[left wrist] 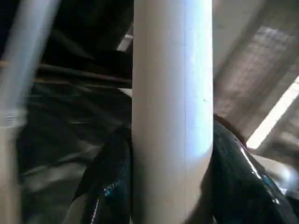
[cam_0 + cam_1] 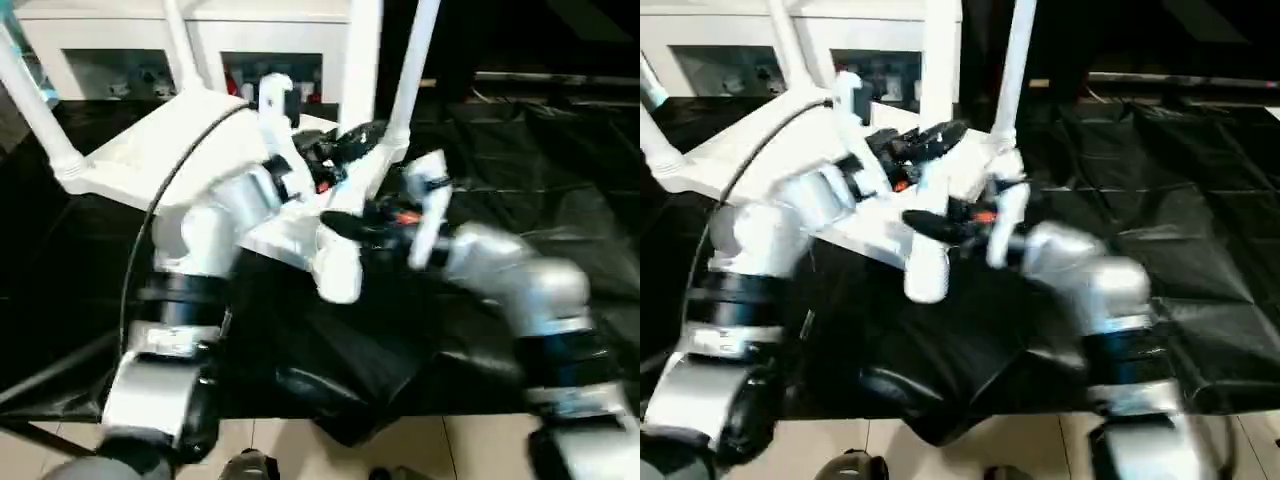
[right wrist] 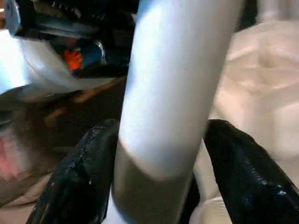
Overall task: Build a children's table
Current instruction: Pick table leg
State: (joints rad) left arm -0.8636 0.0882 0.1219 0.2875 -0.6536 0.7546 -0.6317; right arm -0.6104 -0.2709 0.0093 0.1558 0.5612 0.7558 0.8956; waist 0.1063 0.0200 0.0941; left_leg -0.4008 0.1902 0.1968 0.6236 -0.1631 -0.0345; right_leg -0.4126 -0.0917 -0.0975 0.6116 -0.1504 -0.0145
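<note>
The white plastic rectangular tabletop [image 2: 150, 150] lies upside down on the black sheet [image 2: 520, 170], long white tapered tube legs [image 2: 362, 60] poking up from its corner sockets. Left gripper [image 1: 170, 186] has its black fingers [image 1: 243, 177] clamped on one leg, and right gripper [image 3: 161, 186] straddles a leg too, can't tell if it's gripping

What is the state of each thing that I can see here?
Tabletop: upside down, tilted on the black sheet.
Legs: four stand up from the corners.
Left gripper: fingers around a leg.
Right gripper: fingers either side of a leg.
</note>
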